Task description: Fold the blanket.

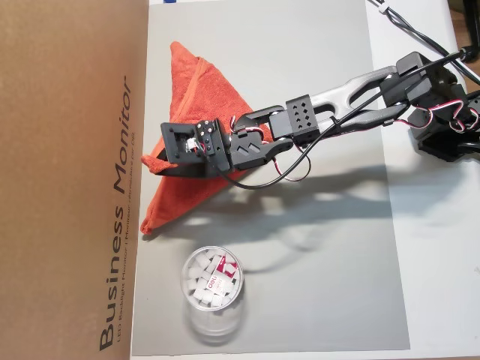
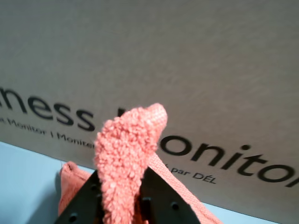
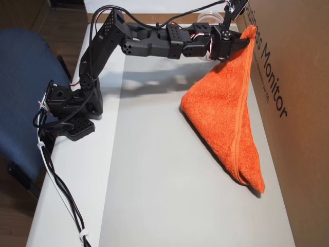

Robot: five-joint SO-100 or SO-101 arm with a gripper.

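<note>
Cardboard box (image 1: 67, 150) lettered "Business Monitor"

Even, fairly bright indoor light fills both overhead views. The arm (image 1: 330, 105) throws soft, doubled shadows onto the grey tabletop (image 1: 330, 270), falling below it in one overhead view. The wrist view is dimmer and soft: the blanket (image 2: 126, 158) close to the lens blurs.
</note>
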